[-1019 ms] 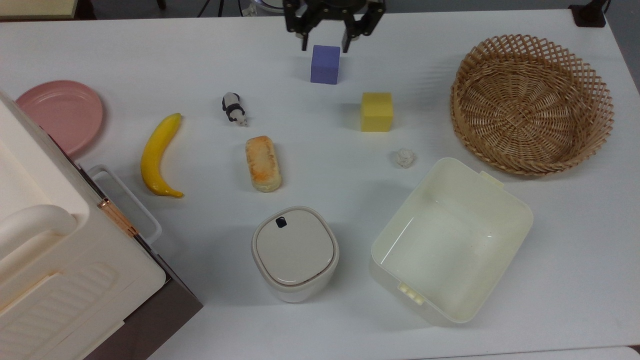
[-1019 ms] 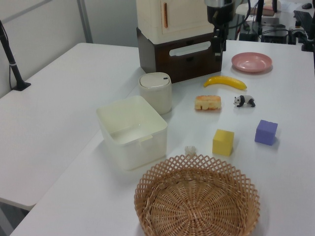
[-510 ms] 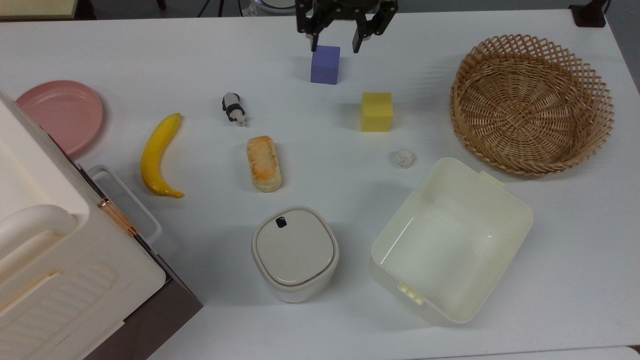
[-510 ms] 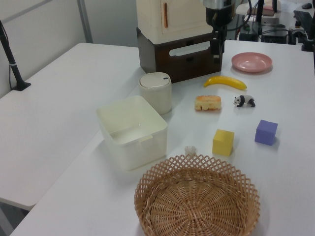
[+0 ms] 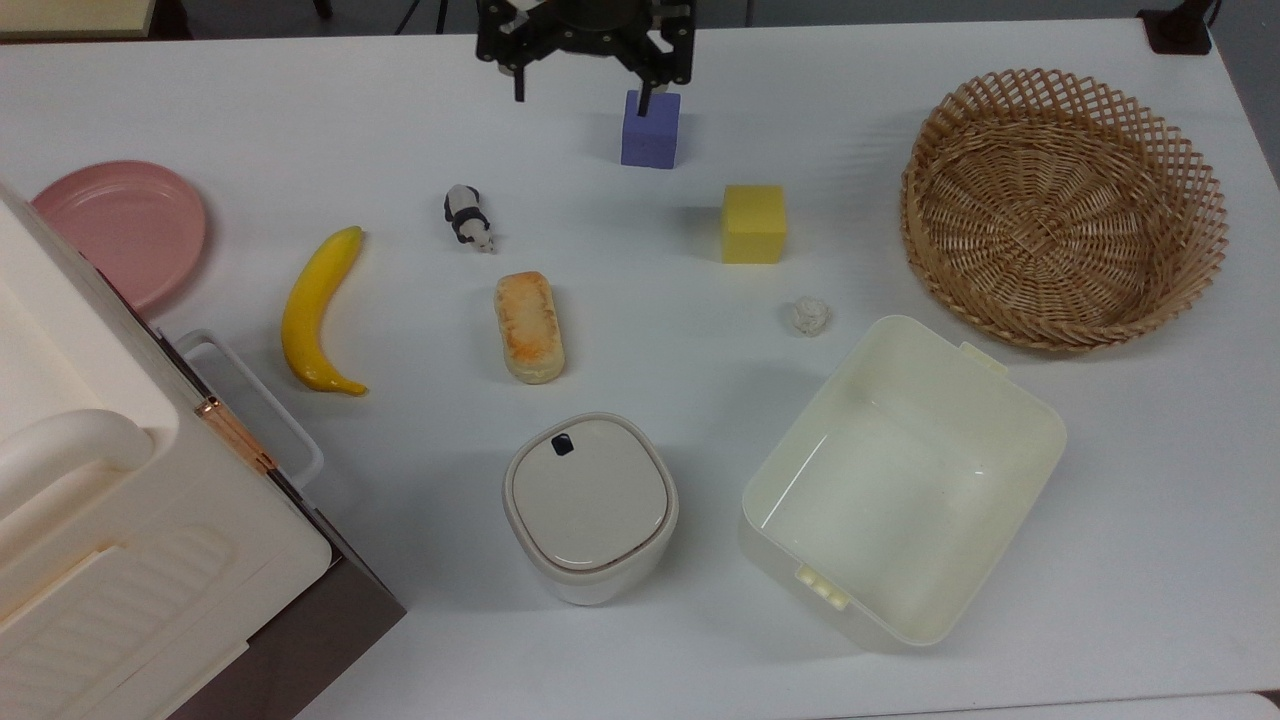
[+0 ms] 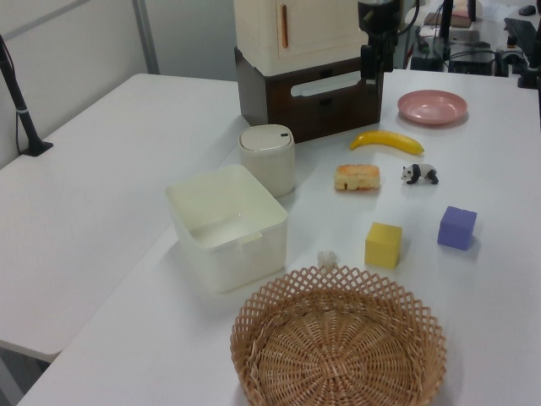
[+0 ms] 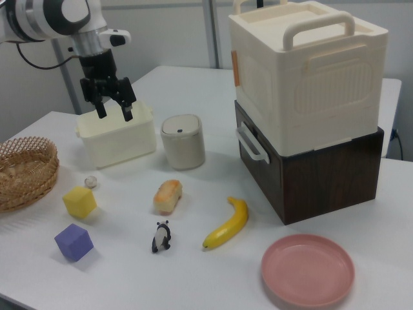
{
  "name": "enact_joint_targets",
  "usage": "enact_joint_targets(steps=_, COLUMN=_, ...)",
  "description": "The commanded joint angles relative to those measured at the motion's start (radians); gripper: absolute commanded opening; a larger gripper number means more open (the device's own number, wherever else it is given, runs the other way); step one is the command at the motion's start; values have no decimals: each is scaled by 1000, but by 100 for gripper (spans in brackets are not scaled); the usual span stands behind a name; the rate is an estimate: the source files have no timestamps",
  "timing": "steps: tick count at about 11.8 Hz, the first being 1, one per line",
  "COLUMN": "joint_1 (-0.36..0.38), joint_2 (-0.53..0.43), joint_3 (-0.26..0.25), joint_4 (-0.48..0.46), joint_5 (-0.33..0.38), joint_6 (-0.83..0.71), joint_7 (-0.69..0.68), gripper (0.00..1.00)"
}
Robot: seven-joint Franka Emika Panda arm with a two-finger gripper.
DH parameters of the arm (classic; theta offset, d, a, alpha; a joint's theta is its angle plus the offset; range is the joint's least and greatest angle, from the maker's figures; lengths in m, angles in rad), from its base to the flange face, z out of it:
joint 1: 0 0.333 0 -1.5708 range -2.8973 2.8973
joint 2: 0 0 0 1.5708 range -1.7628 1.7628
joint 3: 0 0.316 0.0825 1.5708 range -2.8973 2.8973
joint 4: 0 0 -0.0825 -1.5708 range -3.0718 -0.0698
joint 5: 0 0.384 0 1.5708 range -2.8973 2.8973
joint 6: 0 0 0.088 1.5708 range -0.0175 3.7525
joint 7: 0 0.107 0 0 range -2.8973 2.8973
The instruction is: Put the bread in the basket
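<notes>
My gripper [image 7: 115, 111] looks matt black. The bread [image 5: 529, 327] has a glazed, lumpy top; the basket [image 5: 1066, 208] is rough woven wicker; the tub [image 5: 1020, 400] smooth glossy plastic; the table [image 5: 300, 130] matt white.

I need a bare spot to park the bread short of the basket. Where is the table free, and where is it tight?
Free: the stretch between the bread and the yellow cube, and the near edge right of the tub, below the basket. Tight: the tub nearly meets the basket, with a small crumpled wad beside it.
</notes>
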Motion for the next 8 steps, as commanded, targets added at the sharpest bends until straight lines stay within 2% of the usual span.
enact_joint_targets(steps=1, joint_1=-27, joint_2=3, joint_3=-3, joint_4=-34, joint_5=23, joint_6=104, joint_7=22, gripper=100)
enact_joint_targets(steps=4, joint_1=-93, joint_2=31, joint_3=-2, joint_4=-98, joint_5=43, joint_6=225, joint_7=16, gripper=100)
enact_joint_targets(steps=6, joint_1=-106, joint_2=34, joint_3=-2, joint_4=-175, joint_5=43, joint_6=323, joint_7=-1, gripper=100)
enact_joint_targets(steps=8, joint_1=-106, joint_2=51, joint_3=-2, joint_4=-232, joint_5=42, joint_6=359, joint_7=-81, gripper=100)
